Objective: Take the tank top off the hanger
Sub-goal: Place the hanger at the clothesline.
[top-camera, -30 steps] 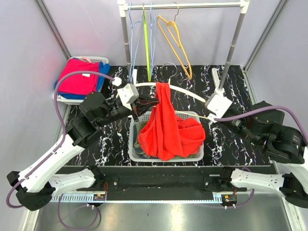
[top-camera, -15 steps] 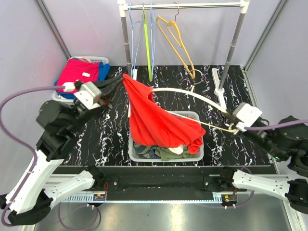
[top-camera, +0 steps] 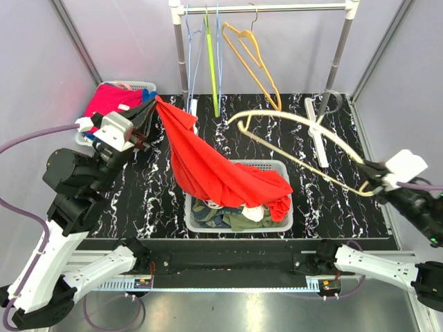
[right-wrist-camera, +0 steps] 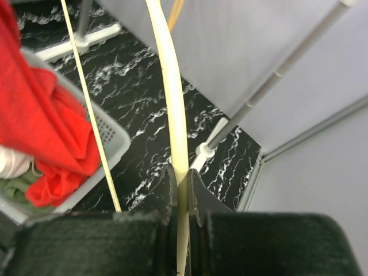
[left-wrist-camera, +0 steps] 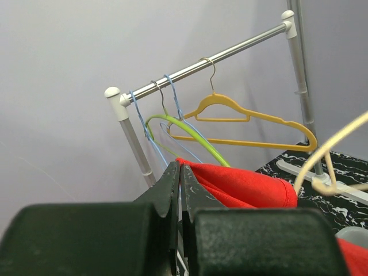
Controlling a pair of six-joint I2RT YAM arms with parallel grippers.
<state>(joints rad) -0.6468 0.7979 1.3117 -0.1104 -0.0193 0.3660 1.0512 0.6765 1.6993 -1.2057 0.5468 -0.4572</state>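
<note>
The red tank top point(top-camera: 208, 166) stretches from my left gripper point(top-camera: 151, 109) at upper left down into the white basket point(top-camera: 285, 223). My left gripper point(left-wrist-camera: 179, 168) is shut on the top's edge point(left-wrist-camera: 241, 184). The cream hanger point(top-camera: 304, 149) is bare and held up over the right half of the table. My right gripper point(top-camera: 374, 185) is shut on the hanger's arm point(right-wrist-camera: 172, 103) near its right end; the jaws pinch the cream bar in the right wrist view point(right-wrist-camera: 180, 172).
A clothes rail point(top-camera: 266, 8) at the back carries blue, green and yellow hangers point(top-camera: 252, 59). A basket of folded pink and blue clothes point(top-camera: 111, 107) sits far left. The white basket also holds olive clothes point(top-camera: 232, 216). The rail's foot point(top-camera: 317, 128) lies near the hanger.
My left gripper pulled the red tank top further left and up; my right gripper pulled the cream hanger right. The top has come off the hanger.
</note>
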